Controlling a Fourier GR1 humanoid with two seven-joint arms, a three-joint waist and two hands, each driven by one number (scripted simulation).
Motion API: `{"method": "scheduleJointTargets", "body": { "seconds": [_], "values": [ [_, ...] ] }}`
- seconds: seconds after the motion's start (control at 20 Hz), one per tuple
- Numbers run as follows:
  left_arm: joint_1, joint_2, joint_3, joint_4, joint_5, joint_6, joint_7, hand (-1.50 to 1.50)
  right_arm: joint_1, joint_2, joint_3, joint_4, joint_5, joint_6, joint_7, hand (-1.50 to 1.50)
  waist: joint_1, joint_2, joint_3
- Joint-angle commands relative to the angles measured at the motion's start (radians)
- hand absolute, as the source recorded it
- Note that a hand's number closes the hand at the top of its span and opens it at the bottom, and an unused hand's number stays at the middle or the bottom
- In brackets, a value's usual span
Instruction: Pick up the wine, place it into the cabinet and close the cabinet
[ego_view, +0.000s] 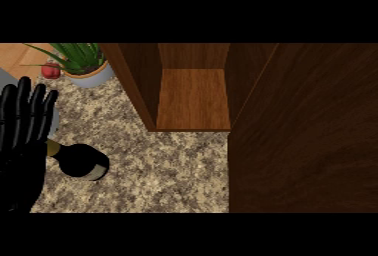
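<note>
A dark wine bottle (81, 161) with a gold neck stands on the speckled granite counter (170, 170) at the lower left, seen from above. My left hand (26, 117) shows at the left edge with its fingers straight and pointing up, just left of and above the bottle's neck; it partly hides the neck. The wooden cabinet (193, 100) stands open at the top centre, its inner shelf bare. Its open door (306, 135) fills the right side of the view. My right hand shows nowhere.
A potted green plant (83, 62) in a grey pot stands at the back left, with a small red object (50, 71) beside it. Granite counter lies between the bottle and the cabinet's front edge.
</note>
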Motion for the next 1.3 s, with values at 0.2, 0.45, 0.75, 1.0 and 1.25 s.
{"method": "scheduleJointTargets", "body": {
  "seconds": [0.2,0.45,0.75,1.0,1.25],
  "values": [
    [0.123,0.213,0.185,0.058,0.361,-0.374,-0.12,-1.5,0.11,-0.028,0.015,-0.139,-0.039,0.059,0.023,-1.5,0.009,0.008,0.027],
    [0.194,0.247,0.227,0.073,0.665,-0.441,0.06,-1.5,0.142,-0.064,0.135,-0.273,-0.124,0.151,0.184,-1.5,0.015,0.006,0.027],
    [0.192,0.341,0.334,0.008,0.893,-0.417,0.201,-1.5,-0.011,-0.087,0.111,-0.365,-0.173,0.08,0.438,-1.5,0.019,0.012,0.028],
    [0.273,0.374,0.424,-0.103,1.011,-0.393,0.282,-1.5,-0.067,-0.103,0.114,-0.486,-0.17,0.03,0.593,-1.5,0.02,0.009,0.028],
    [0.244,0.398,0.455,-0.145,1.072,-0.315,0.358,-1.5,-0.138,-0.107,0.122,-0.562,-0.168,-0.031,0.74,-1.5,0.012,0.008,0.028]
  ]
}}
